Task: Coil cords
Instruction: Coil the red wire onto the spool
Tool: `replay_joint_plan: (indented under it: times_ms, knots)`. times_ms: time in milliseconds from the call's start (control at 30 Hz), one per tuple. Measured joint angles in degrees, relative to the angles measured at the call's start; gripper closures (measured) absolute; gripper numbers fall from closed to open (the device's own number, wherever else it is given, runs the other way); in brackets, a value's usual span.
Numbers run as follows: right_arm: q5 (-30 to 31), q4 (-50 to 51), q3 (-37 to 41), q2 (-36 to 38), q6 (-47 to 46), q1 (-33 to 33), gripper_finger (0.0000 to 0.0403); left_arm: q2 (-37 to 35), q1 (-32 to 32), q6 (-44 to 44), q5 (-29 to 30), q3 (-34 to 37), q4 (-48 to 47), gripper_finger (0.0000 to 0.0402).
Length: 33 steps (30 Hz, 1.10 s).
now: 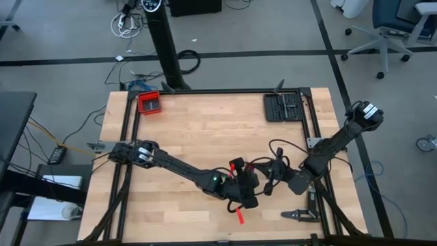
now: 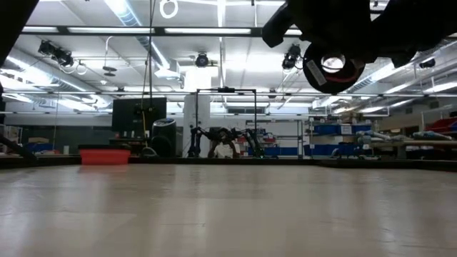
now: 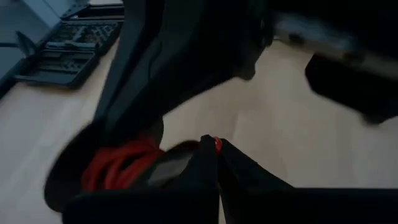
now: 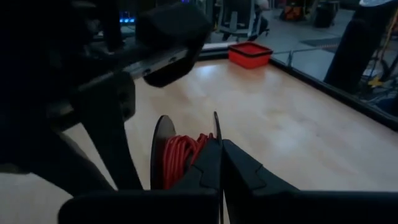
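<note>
Pale wooden tabletop carries a red tray at its far left corner and a black tool case by the far right corner. Both arms meet above the near middle. The left pincer and the right pincer are each fully closed, the right one pinching the rim of a black spool wound with the red cord, the left one pinching the cord itself.

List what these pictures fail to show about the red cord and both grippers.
- Red cord free end: hidden in both wrist views by dark fingers.
- Left gripper and right gripper: high view too small to separate from the black cable.
- Low view: grip cut off above.
</note>
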<state>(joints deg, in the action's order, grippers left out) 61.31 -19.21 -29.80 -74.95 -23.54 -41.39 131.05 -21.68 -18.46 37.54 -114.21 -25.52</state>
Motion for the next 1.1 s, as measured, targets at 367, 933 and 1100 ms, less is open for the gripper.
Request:
replay_joint_plan:
  times_ms: [367, 933, 1100]
  knots:
    - [5.77, -3.29, -0.07, 1.94, 5.08, -3.41, 0.0402, 1.44, -0.49, -2.08, 3.86, 0.0, -4.18, 0.0401]
    - [5.71, -6.03, -0.07, 2.31, 6.06, -4.65, 0.0403, 2.1, -1.13, 0.99, 15.65, 0.07, -9.68, 0.0401]
    - [5.24, -4.99, -0.07, 2.31, 6.28, -5.39, 0.0403, 2.1, -1.45, 5.16, 18.78, 0.09, -12.36, 0.0401]
